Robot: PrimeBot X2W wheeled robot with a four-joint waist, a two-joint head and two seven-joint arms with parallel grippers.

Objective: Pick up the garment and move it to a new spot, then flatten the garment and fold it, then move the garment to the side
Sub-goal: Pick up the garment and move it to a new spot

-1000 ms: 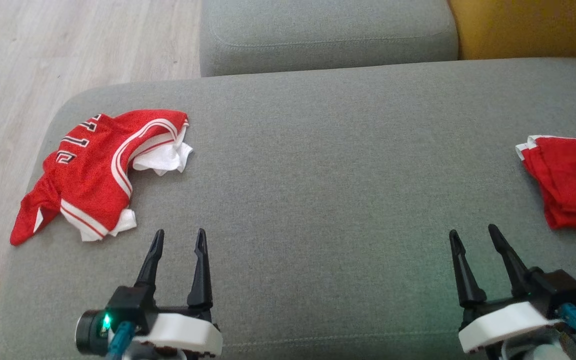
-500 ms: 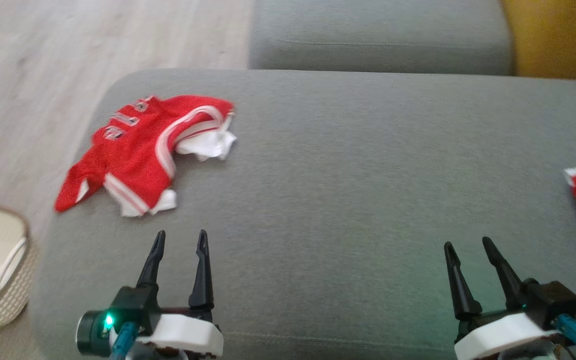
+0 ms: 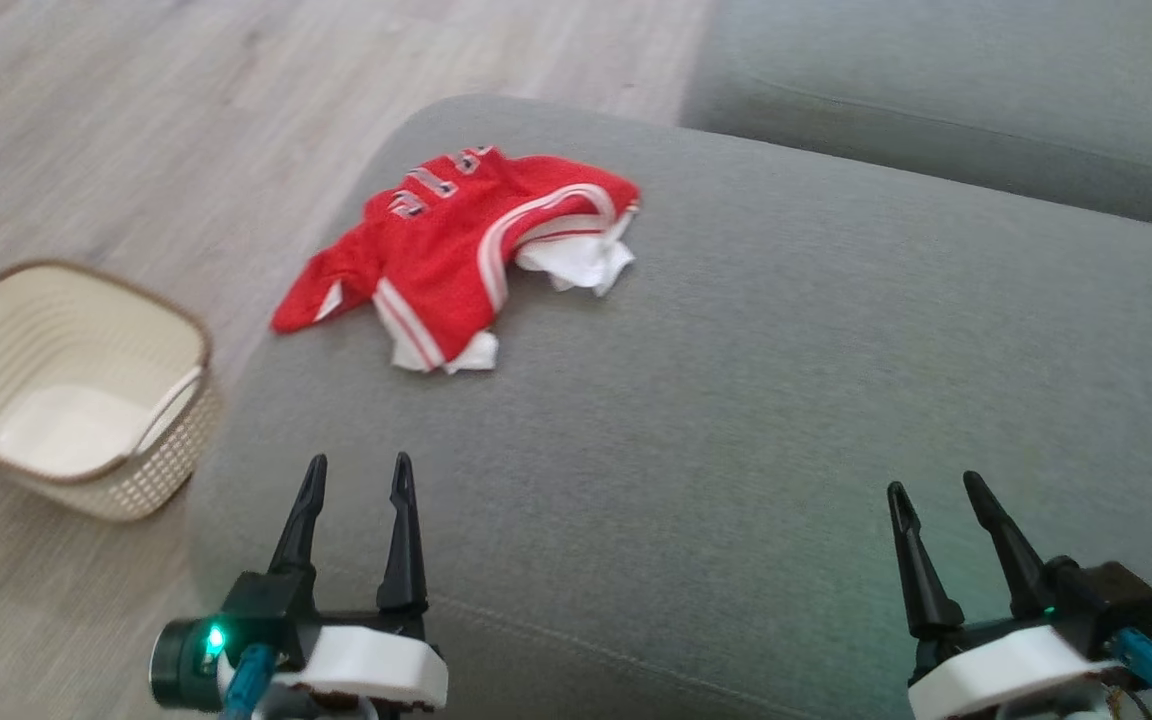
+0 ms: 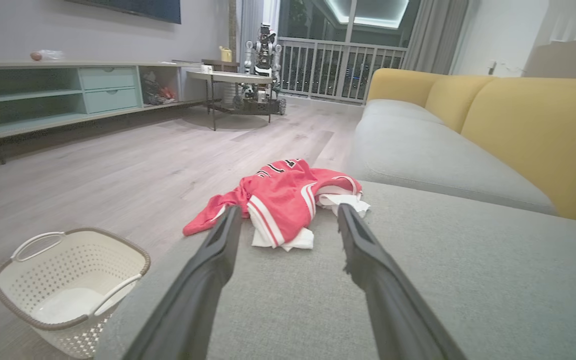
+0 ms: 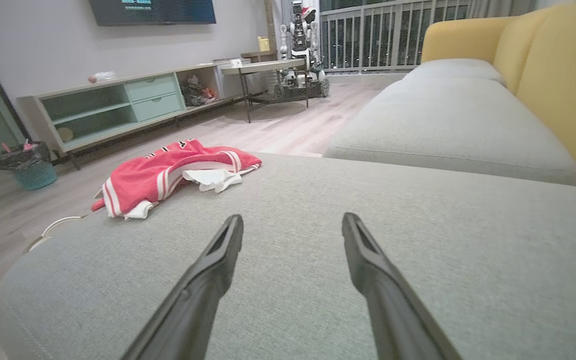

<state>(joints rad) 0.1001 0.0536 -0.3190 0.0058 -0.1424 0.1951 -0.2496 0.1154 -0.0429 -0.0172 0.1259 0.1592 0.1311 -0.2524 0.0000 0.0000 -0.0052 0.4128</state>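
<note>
The red and white garment (image 3: 466, 250) lies crumpled near the far left corner of the grey sofa cushion (image 3: 786, 400), one sleeve trailing toward the edge. The left gripper (image 3: 358, 462) hovers over the cushion's near edge with its jaws spread wide and holding nothing. The garment sits ahead of it and apart from the fingertips, framed between them in the left wrist view. The right gripper (image 3: 934, 484), jaws also spread and empty, hangs well apart from it, the garment lying off to its left. A cream basket (image 3: 106, 275) stands on the floor beside the cushion.

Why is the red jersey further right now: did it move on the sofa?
No. The jersey still lies at the same rounded corner of the sofa; the whole head view has turned left.
</note>
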